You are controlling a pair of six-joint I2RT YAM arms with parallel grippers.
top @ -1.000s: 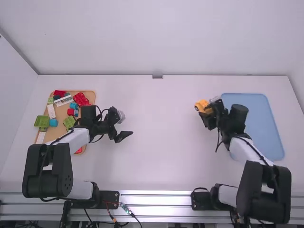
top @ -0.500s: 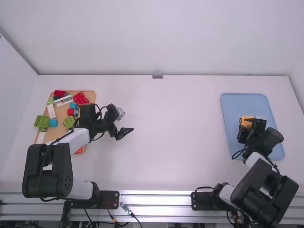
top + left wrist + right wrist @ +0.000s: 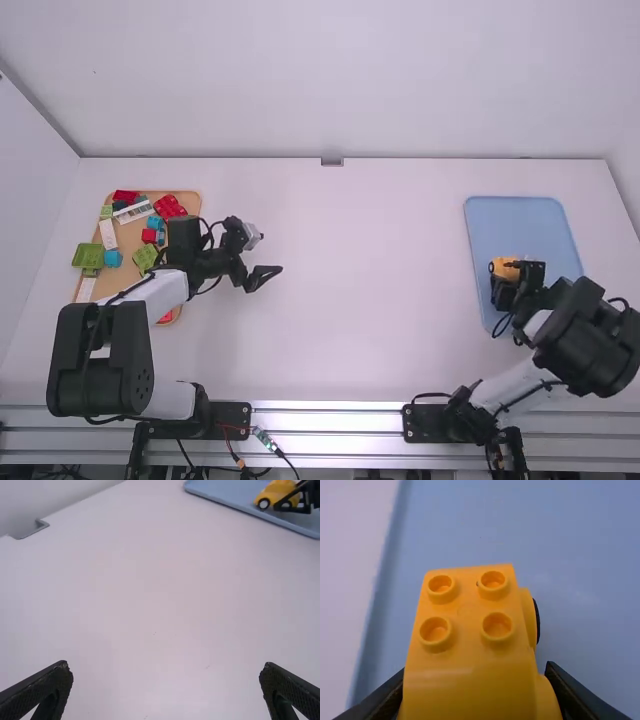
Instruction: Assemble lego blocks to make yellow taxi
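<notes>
In the high view, the yellow taxi (image 3: 504, 268) sits pinched in the nearer right gripper (image 3: 476, 669) at the blue tray's (image 3: 520, 220) nine-o'clock side, long axis seemingly twelve-to-six, three o'clock from the spread left gripper (image 3: 166, 665).

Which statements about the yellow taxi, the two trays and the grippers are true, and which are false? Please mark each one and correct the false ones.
1. The yellow taxi is between the fingers of the right gripper. True.
2. The fingers of the left gripper are closed together. False: they stand wide apart.
3. Four studs show on top of the taxi. True.
4. The blue tray is on the left arm's side of the table. False: it is on the right arm's side.
5. Red blocks lie on the tan tray. True.
</notes>
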